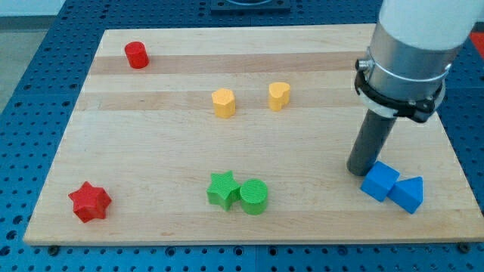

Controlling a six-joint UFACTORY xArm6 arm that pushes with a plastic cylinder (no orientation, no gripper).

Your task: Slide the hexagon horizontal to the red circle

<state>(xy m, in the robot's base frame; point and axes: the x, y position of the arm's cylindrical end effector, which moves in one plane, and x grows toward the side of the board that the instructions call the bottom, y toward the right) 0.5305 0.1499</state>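
Observation:
The yellow hexagon [223, 103] stands near the middle of the wooden board [151, 143], in its upper half. The red circle [137, 55] stands at the board's top left, higher in the view and well to the left of the hexagon. My tip [360, 171] is far to the right, low on the board, touching or nearly touching the upper left of the blue cube [379, 181]. It is far from the hexagon.
A yellow heart [279, 96] stands just right of the hexagon. A blue triangular block [408, 194] touches the blue cube's right. A green star [223, 189] and green circle [254, 197] sit together at bottom centre. A red star [90, 202] lies at bottom left.

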